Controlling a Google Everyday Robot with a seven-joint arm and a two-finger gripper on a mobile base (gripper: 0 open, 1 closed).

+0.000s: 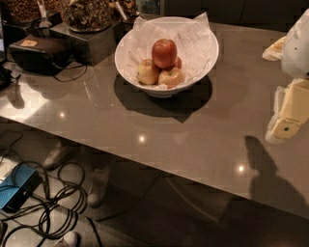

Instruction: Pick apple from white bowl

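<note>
Far left: black device [36,50] with a cord, lying on the grey table [145,125]. Behind it, jars of snacks [87,13]. Neither sits in the likely path.

Centre: white bowl [126,54], lined with crumpled paper. The apple [164,52], deep red, sits on top of the pile. It rests on the smaller yellow-green apples [147,71] and is clear of the rim.

Right edge: gripper [288,119] hangs over the table, well apart from the bowl and holding nothing. It is set wide.

Judgement: the step in hand is the approach.
- Come in over the rim from above, not across it.
- Take the red apple at its widest and close gently, since glossy skin probably slips.
- A sideways nudge could roll it off its perch.
- Lift straight up so the paper and lower fruit stay put.
</note>
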